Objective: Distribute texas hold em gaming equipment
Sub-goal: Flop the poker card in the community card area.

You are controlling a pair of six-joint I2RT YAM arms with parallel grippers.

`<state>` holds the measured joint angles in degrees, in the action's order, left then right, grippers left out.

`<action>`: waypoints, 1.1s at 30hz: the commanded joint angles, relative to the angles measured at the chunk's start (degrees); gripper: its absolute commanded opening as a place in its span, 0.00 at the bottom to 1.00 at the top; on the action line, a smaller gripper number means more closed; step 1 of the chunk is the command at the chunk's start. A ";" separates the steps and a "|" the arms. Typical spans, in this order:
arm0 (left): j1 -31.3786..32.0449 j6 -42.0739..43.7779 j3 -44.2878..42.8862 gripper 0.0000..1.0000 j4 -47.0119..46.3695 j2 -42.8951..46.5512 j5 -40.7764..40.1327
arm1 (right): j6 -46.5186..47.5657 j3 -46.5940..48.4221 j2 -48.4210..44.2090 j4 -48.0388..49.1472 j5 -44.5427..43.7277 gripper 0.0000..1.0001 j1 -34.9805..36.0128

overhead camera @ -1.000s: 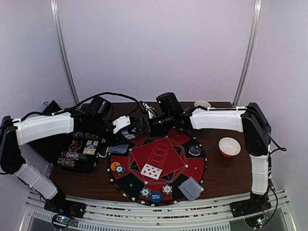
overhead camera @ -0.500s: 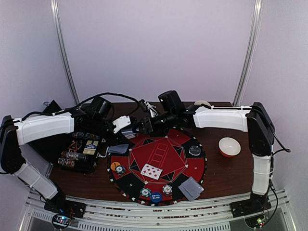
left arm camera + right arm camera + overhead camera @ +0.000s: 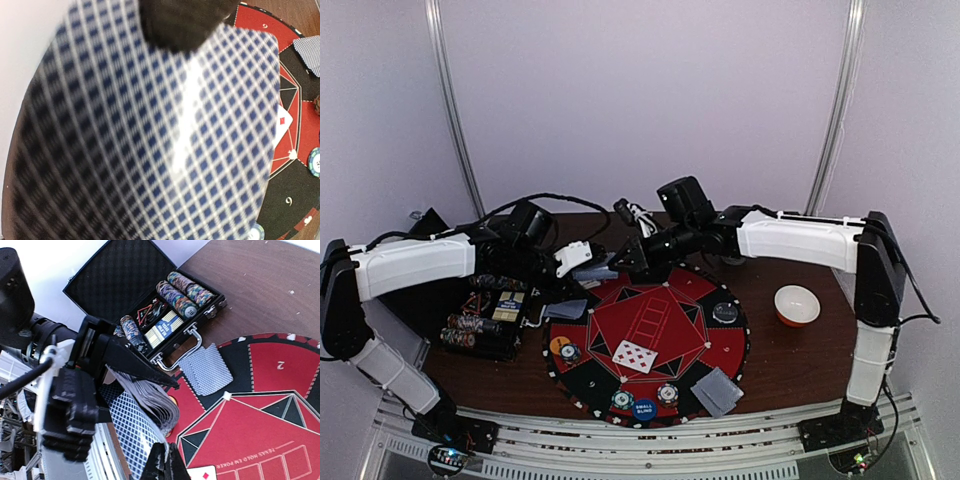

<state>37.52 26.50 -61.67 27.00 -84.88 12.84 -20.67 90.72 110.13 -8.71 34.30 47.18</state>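
Observation:
My left gripper [image 3: 586, 267] is shut on a deck of grey-blue-backed cards [image 3: 152, 396] above the back-left rim of the round red and black poker mat [image 3: 695, 300]. Its black finger [image 3: 132, 360] lies over the fanned deck. My right gripper [image 3: 166, 461] is shut on the edge of one card [image 3: 131, 432] at the deck, just right of the left gripper. That card's back [image 3: 150, 135] fills the left wrist view and hides the left jaws. Face-up cards [image 3: 635, 355], two face-down piles [image 3: 717, 390] [image 3: 565, 310], chips [image 3: 667, 393] and a blue button [image 3: 644, 408] lie on the mat.
An open black case [image 3: 485, 318] with rows of chips sits left of the mat. A white orange-rimmed bowl [image 3: 797, 305] stands right of it, and a mug [image 3: 740, 216] at the back behind the right arm. An orange button [image 3: 558, 344] and a dark button [image 3: 725, 312] lie on the mat.
My right gripper has closed on a card at the deck, and the right arm has drawn a little to the right. The left arm has stayed still.

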 commanded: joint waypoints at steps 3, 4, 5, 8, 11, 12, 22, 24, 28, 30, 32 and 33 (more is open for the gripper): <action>0.22 -1.75 -2.08 0.33 -3.04 -0.23 -4.03 | 10.47 -2.15 -7.53 -7.43 -8.84 0.00 -2.10; 0.20 -2.17 -2.24 0.33 -3.28 -0.28 -5.32 | 14.25 -3.12 -9.04 -7.94 -11.12 0.00 -2.38; 0.24 -2.73 -2.37 0.33 -3.46 -0.36 -6.54 | 17.75 -4.33 -10.53 -8.14 -14.71 0.00 -2.39; 0.16 -4.18 -2.73 0.33 -3.80 -0.53 -9.90 | 29.72 -10.50 -14.72 -4.88 -25.65 0.00 -2.22; -0.10 -5.55 -3.16 0.33 -3.93 -0.87 -12.85 | 42.30 -18.57 -17.85 3.17 -30.93 0.00 -1.78; -0.16 -6.05 -3.38 0.33 -3.92 -0.96 -13.60 | 46.80 -21.27 -18.60 6.68 -31.82 0.00 -1.38; -0.86 -6.91 -3.72 0.32 -3.93 -1.49 -14.16 | 83.53 -31.05 -7.57 32.63 -30.53 0.00 3.79; -0.87 -6.78 -3.72 0.32 -3.97 -1.45 -14.08 | 88.31 -31.40 -4.34 34.66 -30.24 0.00 4.91; -0.85 -6.56 -3.55 0.32 -3.95 -1.49 -13.64 | 97.69 -36.64 -1.83 37.80 -30.86 0.00 6.84; -0.88 -6.47 -3.55 0.32 -3.89 -1.51 -13.55 | 98.90 -39.71 -2.49 37.85 -28.92 0.00 6.88; -0.89 -6.39 -3.57 0.32 -3.89 -1.48 -13.32 | 99.85 -40.84 -3.31 33.97 -26.49 0.00 6.81; -0.95 -6.38 -3.63 0.32 -3.90 -1.62 -13.14 | 100.87 -40.67 -3.52 30.95 -24.97 0.00 6.80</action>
<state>37.06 20.40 -63.55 25.39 -85.89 -1.04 73.17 51.79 107.92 26.15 5.21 53.84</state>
